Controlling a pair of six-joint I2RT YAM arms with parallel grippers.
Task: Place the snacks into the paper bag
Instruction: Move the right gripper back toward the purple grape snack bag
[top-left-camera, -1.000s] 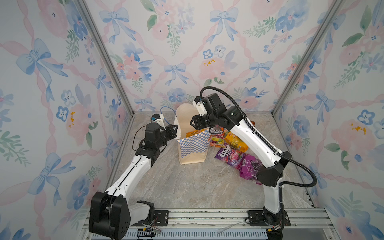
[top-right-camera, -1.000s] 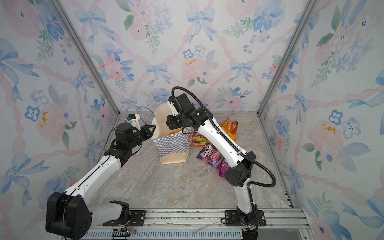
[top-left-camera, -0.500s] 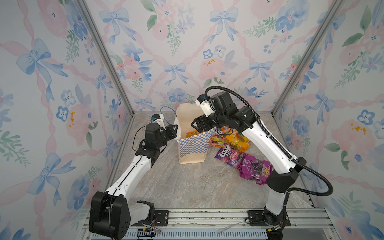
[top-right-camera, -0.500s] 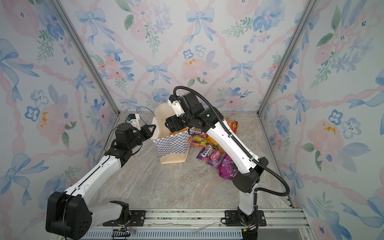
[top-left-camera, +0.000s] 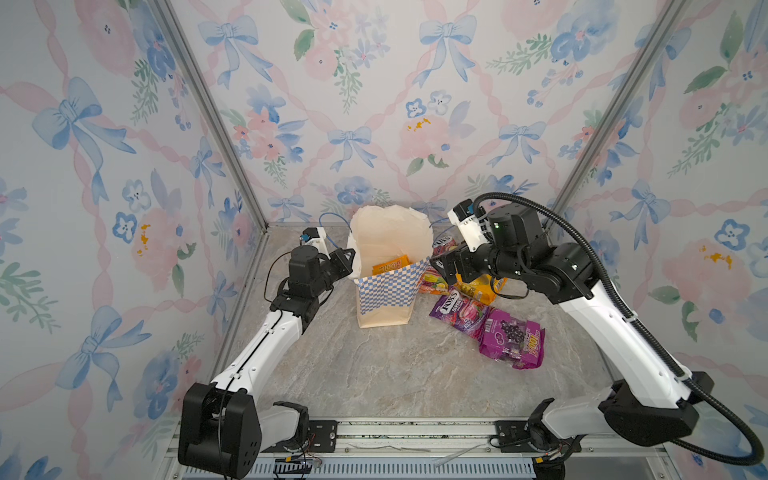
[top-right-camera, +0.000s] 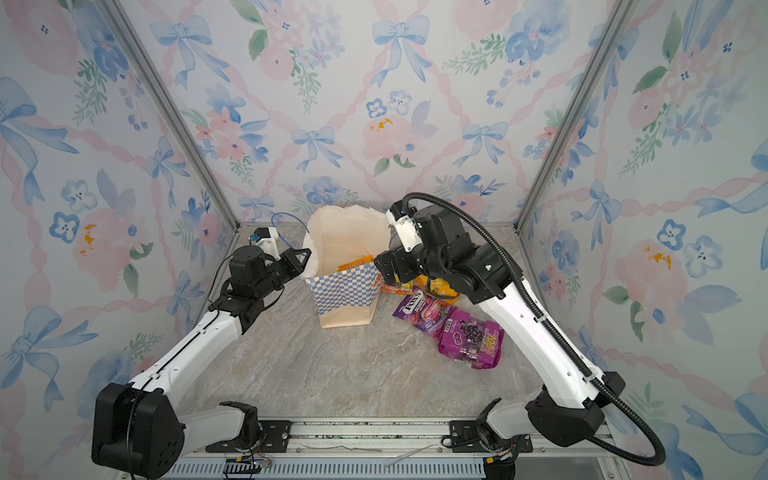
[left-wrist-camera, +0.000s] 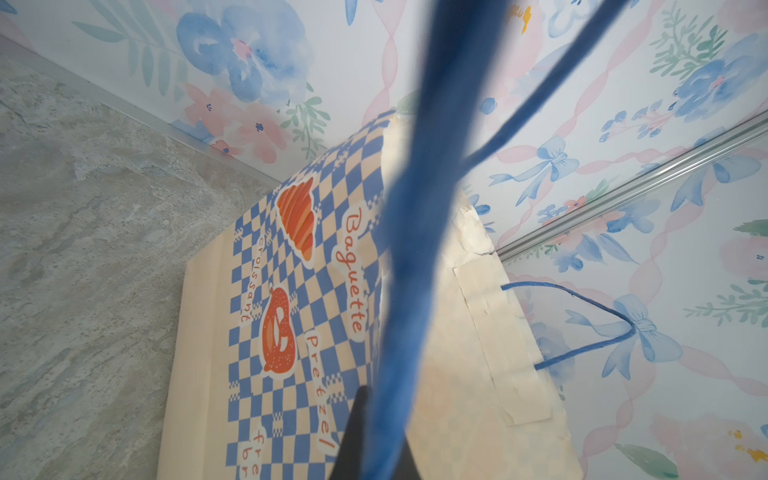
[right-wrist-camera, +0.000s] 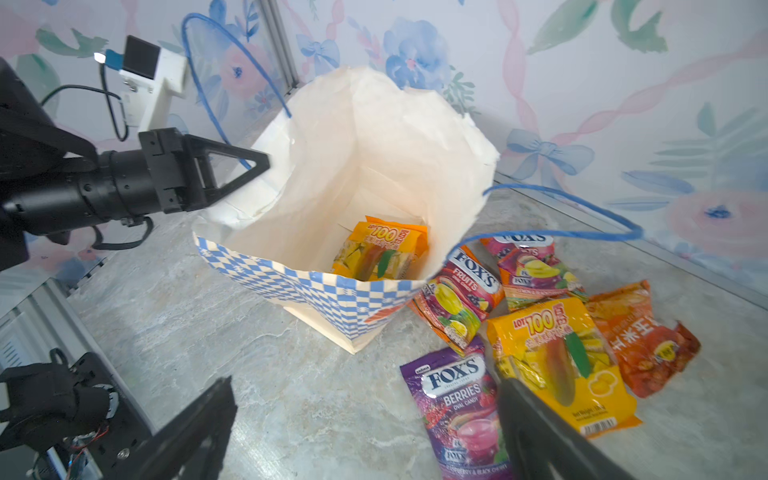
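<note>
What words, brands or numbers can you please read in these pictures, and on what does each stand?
"Baguette", "Pretzel", "croissant": paper bag.
"FOX'S BERRIES OVAL CANDY": purple packet.
"FOX'S FRUITS OVAL CANDY": orange-red packet.
"FOX'S": packet behind it.
"LOT 100": loose yellow pack, and the pack inside the paper bag.
"100": magenta grape pack.
Chinese characters on the orange chip bag and all fine print: too small to read.

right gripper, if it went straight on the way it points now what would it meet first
Most likely the paper bag, at its checkered wall near the rim, just ahead of the right gripper; depth is unclear.
</note>
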